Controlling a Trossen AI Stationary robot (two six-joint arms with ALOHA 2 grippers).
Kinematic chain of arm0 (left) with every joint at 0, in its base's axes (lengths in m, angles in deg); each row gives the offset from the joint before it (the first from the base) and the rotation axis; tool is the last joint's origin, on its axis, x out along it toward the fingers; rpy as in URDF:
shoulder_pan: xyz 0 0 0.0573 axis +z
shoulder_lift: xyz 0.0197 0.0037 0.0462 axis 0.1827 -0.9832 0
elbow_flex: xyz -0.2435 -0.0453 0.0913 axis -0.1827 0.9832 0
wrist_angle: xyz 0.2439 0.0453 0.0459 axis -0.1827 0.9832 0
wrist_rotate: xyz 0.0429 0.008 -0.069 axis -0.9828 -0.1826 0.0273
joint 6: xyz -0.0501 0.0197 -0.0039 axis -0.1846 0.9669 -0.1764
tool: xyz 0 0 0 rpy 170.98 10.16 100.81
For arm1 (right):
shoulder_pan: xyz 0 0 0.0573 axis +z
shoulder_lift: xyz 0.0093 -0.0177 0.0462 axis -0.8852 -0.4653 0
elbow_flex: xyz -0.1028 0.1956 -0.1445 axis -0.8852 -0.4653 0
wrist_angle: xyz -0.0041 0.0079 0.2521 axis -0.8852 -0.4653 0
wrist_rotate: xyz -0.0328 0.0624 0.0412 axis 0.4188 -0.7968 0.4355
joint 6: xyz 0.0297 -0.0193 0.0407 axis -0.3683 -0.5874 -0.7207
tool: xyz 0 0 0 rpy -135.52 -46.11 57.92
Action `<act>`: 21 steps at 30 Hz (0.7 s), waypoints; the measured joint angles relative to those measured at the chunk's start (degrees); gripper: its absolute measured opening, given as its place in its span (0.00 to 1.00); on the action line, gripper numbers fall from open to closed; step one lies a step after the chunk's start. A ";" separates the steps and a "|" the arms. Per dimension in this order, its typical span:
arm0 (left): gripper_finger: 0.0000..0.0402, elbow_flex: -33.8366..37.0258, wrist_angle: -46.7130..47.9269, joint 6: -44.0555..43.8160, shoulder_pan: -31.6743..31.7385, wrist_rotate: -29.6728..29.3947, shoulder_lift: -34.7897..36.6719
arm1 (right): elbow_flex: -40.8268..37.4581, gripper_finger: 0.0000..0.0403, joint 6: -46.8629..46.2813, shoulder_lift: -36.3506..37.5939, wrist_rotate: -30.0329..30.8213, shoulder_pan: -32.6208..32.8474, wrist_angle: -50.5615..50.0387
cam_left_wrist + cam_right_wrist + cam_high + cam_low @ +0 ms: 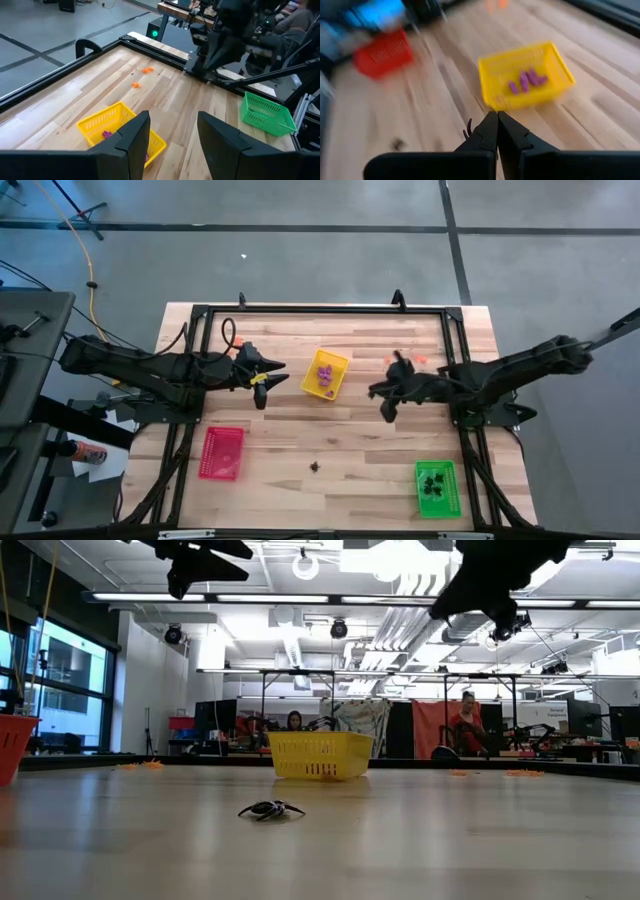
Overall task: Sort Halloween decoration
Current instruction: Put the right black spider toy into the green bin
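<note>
A: From above, where were the hands?
B: Both beside the yellow tray [326, 374] holding purple trinkets [323, 373]; a black trinket [316, 467] lay on the counter [340, 430] nearby.
A: Wrist views?
B: Left hand [172, 132] spread, empty; right hand [497, 131] clenched on a black trinket (its legs protruding).

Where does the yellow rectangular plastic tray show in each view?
High view: yellow rectangular plastic tray at table centre, toward the far edge, holding purple trinkets.
Low view: tray mid-picture, behind the black spider trinket.
Left wrist view: tray just beyond the fingers.
Right wrist view: tray centre-right.
Shared landmark: the purple trinkets inside.
</note>
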 joint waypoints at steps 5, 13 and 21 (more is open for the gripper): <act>0.39 0.04 -10.68 5.20 0.00 0.62 -4.33 | -7.04 0.00 0.49 1.76 0.73 -3.21 20.88; 0.39 0.04 -34.82 15.18 1.35 13.12 -16.50 | -1.25 0.00 10.42 -7.05 -6.88 -8.40 35.77; 0.39 0.04 -37.61 13.48 1.62 14.38 -17.76 | 8.03 0.00 17.80 -13.19 -14.95 -9.41 35.92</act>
